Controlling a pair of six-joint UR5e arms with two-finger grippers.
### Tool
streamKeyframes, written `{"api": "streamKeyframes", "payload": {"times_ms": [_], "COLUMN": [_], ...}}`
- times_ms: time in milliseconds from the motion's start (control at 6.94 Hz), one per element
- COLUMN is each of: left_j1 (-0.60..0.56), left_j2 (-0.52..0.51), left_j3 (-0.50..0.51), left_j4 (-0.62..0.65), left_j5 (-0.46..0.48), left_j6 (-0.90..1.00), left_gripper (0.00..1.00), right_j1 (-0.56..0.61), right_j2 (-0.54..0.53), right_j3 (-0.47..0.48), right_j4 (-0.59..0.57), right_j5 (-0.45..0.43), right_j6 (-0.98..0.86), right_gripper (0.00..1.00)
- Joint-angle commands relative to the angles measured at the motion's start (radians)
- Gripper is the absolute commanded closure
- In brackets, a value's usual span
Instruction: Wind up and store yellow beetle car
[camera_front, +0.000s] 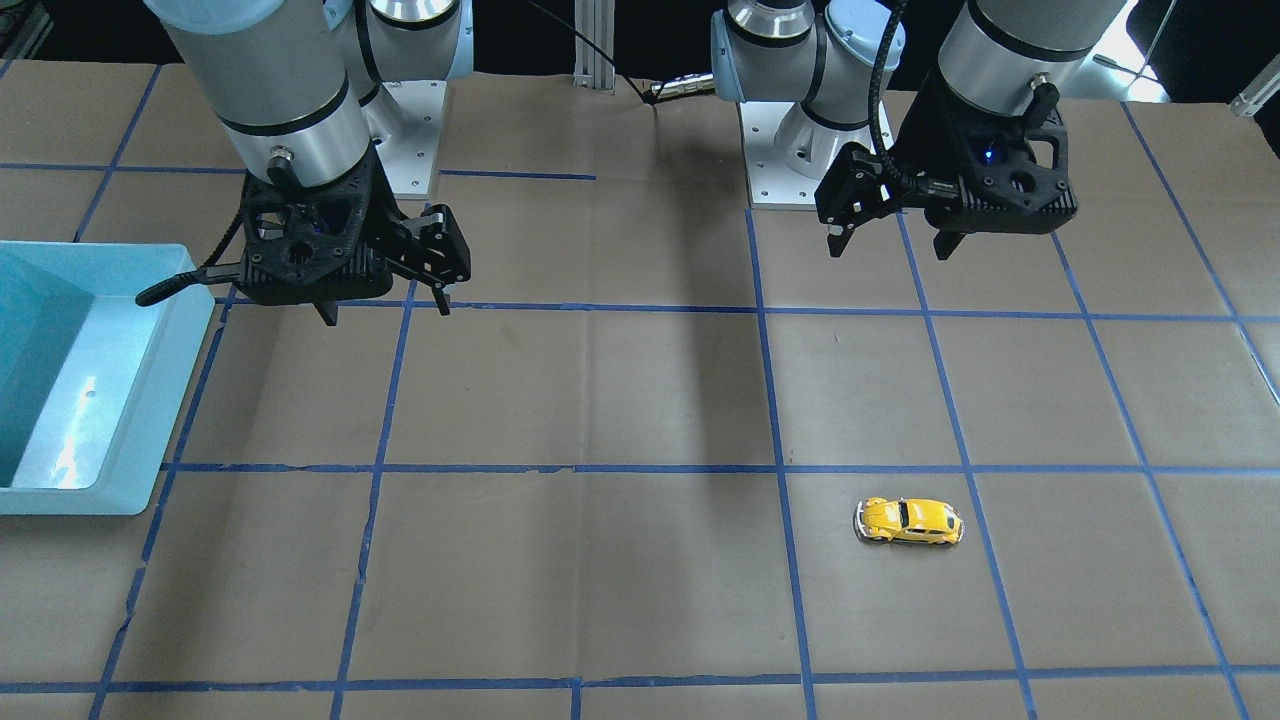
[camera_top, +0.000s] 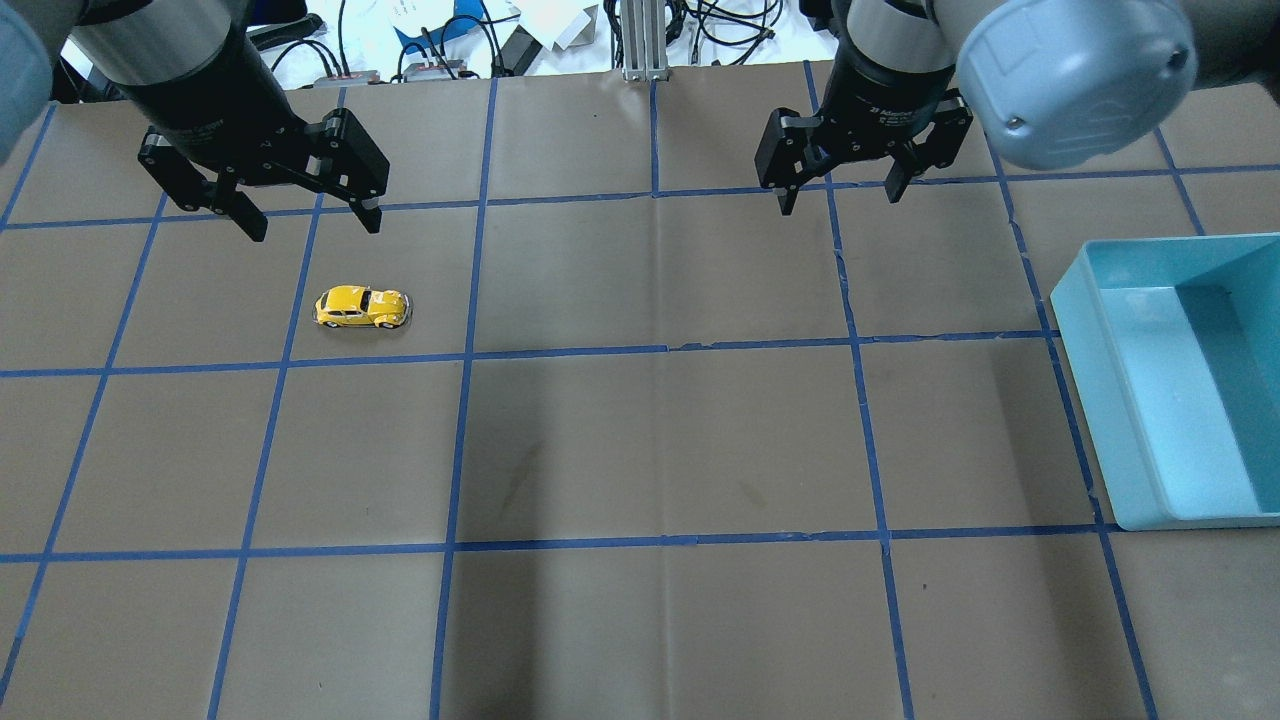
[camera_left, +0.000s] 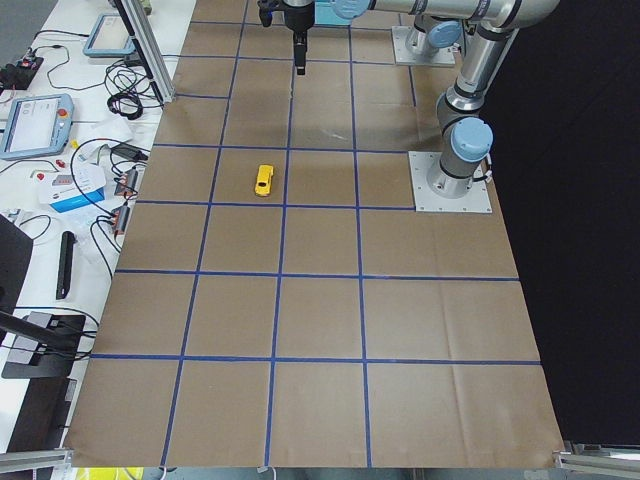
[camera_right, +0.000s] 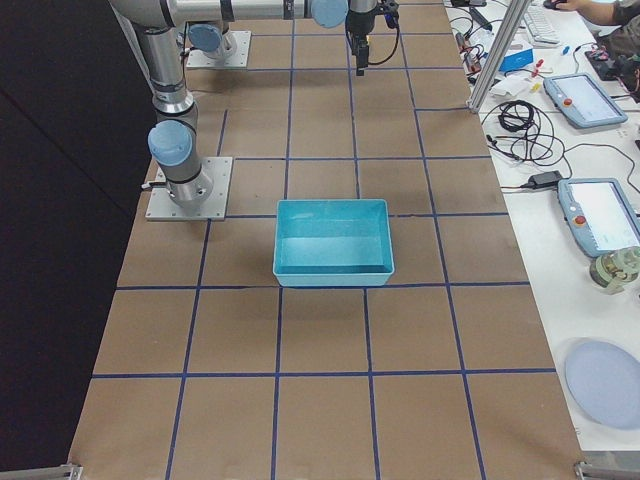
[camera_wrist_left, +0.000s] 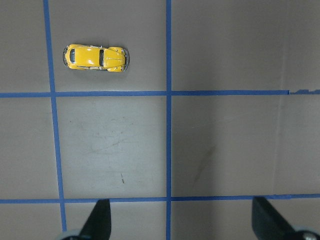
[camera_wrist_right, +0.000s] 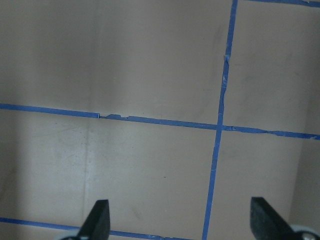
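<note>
Table (camera_top: 640, 450) carries the yellow beetle car (camera_top: 362, 307) on its wheels at left; left claw (camera_top: 313, 226) hangs spread above, near it; right claw (camera_top: 840, 201) spread too, well apart.

No legible txt; white lettering (camera_top: 897, 108) on right hand (camera_top: 840, 200) too blurry.

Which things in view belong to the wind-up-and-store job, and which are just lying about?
Belongs to the job:
- yellow beetle car
- teal bin, probably where the car is stored
- left gripper and right gripper, both open and empty

Just lying about:
- teach pendants
- cables
- pale round plate

All three are on the side bench.
</note>
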Motion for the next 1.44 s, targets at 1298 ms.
{"api": "streamKeyframes", "payload": {"times_ms": [1298], "left_j1": [0.021], "left_j2": [0.002], "left_j3": [-0.008], "left_j4": [0.005], "left_j5": [0.000], "left_j6": [0.231], "left_gripper": [0.00], "right_j1": [-0.058], "right_j2": [0.005], "right_j3": [0.011], "right_j4": [0.004], "right_j5": [-0.001], "right_j6": [-0.021], "right_gripper": [0.00]}}
